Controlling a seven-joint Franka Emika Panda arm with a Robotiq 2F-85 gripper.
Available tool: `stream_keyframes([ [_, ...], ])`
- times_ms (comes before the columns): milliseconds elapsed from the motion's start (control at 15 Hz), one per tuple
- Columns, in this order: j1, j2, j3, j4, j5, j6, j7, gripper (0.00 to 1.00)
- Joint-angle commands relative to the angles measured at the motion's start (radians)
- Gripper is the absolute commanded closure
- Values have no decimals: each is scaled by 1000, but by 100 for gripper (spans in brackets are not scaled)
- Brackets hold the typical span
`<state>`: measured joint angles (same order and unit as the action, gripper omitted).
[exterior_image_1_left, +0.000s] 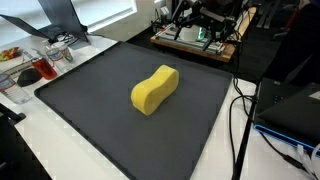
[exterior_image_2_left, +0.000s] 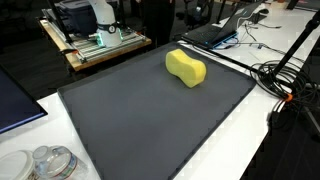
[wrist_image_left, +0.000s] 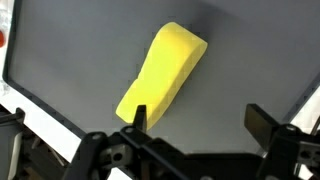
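Observation:
A yellow peanut-shaped sponge (exterior_image_1_left: 154, 89) lies on a dark grey mat (exterior_image_1_left: 100, 120). It shows in both exterior views, on the mat's far side in an exterior view (exterior_image_2_left: 186, 67). In the wrist view the sponge (wrist_image_left: 163, 73) lies below and ahead of my gripper (wrist_image_left: 200, 120), whose two black fingers are spread wide apart with nothing between them. One finger overlaps the sponge's near end in the picture. The gripper is high above the mat and at the top edge of the first exterior view.
The mat (exterior_image_2_left: 150, 120) covers a white table. Glass jars and a red item (exterior_image_1_left: 40, 65) stand beside it, and jars (exterior_image_2_left: 50, 162) show at a corner. A laptop (exterior_image_2_left: 215, 32), cables (exterior_image_2_left: 285, 80) and a wooden board with electronics (exterior_image_2_left: 95, 40) lie around.

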<state>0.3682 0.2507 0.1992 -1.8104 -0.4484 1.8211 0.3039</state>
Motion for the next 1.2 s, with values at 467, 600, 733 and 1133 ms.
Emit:
stream_keyframes([
  [467,72,95,18,51,-164,-54,-76,0],
  [600,61,73,27,4,-163,-23,-128,0],
  [733,48,46,34,-40,-153,19,-179,0],
  [1133,2,-96,54,-263,-114,222,-266,0],
])
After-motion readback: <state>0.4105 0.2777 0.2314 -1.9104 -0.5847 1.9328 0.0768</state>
